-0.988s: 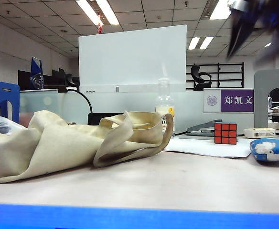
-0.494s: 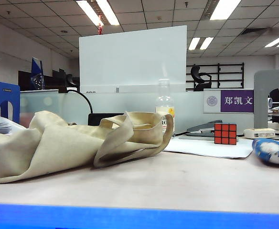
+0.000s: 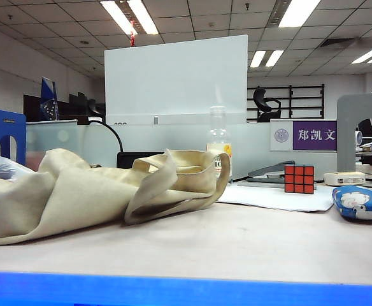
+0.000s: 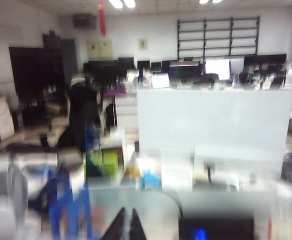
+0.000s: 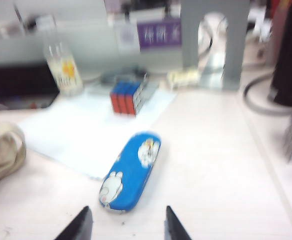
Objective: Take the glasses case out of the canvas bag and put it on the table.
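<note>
The right pincer (image 5: 125,226) hangs above the pale pinkish-beige desk (image 5: 211,165) with its two dark fingers spread apart and nothing between them. Just ahead of its tips lies the small rounded blue glasses case with white cartoon patches (image 5: 130,171), flat on the desk and out of the bag. One end sits almost between the finger tips and the long axis runs away from the pincer, slanting a little to one side. No finger touches it.

The left pincer (image 4: 127,226) shows only as two dark tips pressed together, holding nothing, pointed out level at the blurred office rather than down at the desk. The case is not in its view, so the right arm is clearly the nearer one.

Beyond the case from the right pincer stand a red Rubik's cube (image 5: 128,97) on a flat white sheet of paper (image 5: 81,130) and, farther off, a clear plastic bottle with a yellow label (image 5: 61,67). Off to the side slumps the floppy cream canvas bag (image 3: 78,191), well apart from the case.

From the room's side, neither arm shows over the desk; the case rests near the desk's right edge (image 3: 360,203). By my reading the task is done, and the arms need only stay clear.
</note>
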Controlling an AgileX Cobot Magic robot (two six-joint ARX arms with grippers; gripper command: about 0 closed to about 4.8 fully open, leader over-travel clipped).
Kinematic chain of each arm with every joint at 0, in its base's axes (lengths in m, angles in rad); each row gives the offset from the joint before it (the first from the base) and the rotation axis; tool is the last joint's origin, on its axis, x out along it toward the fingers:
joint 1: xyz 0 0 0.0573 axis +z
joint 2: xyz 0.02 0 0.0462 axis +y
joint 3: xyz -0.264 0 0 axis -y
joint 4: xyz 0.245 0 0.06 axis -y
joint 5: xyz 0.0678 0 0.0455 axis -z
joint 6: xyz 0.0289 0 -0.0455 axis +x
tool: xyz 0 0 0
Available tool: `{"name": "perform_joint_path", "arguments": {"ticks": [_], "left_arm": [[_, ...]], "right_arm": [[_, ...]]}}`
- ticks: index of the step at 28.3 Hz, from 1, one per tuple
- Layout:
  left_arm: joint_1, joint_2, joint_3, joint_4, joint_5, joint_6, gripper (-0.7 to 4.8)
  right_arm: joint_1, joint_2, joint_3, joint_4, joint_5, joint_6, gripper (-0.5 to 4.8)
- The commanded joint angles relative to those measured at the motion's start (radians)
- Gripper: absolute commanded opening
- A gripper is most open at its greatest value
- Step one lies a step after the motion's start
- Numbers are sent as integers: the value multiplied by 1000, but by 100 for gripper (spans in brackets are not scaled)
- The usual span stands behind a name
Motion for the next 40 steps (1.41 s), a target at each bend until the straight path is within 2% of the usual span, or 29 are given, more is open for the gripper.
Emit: {"name": "perform_joint_path", "arguments": {"ticks": [1, 3, 5, 7, 12, 16, 23, 27, 30, 32, 35, 38, 40], "left_arm": [[3, -88, -145, 26, 18, -43, -5], [3, -130, -251, 29, 43, -46, -5], [3, -140, -367, 90, 181, -77, -5], [3, -129, -495, 216, 197, -151, -5], [3, -56, -711, 552, 180, -192, -5], [3, 44, -805, 720, 169, -203, -5], [3, 165, -826, 732, 157, -179, -5], [6, 179, -856, 761, 9, -89, -5], [56, 196, -911, 835, -47, -118, -6], [118, 206, -958, 875, -15, -169, -6], [176, 187, -1037, 897, 3, -187, -6], [156, 122, -1109, 899, -26, -199, -5], [107, 71, -1148, 903, -14, -206, -5]], "right_arm": [[1, 41, -111, 220, -2, 63, 188], [0, 58, -200, 421, 16, 56, 187], [0, 86, -294, 581, 81, 45, 187], [-1, 114, -346, 587, 137, 46, 188], [-3, 137, -404, 615, 182, 46, 188], [-3, 137, -449, 695, 219, 3, 187], [-4, 135, -500, 698, 257, -24, 187], [-3, 136, -500, 682, 270, -24, 188], [-2, 135, -500, 682, 264, -24, 188], [-1, 133, -500, 678, 263, -12, 188], [-1, 132, -500, 678, 264, -14, 188], [0, 130, -500, 677, 264, -14, 188], [0, 130, -500, 677, 263, -14, 188]]}}
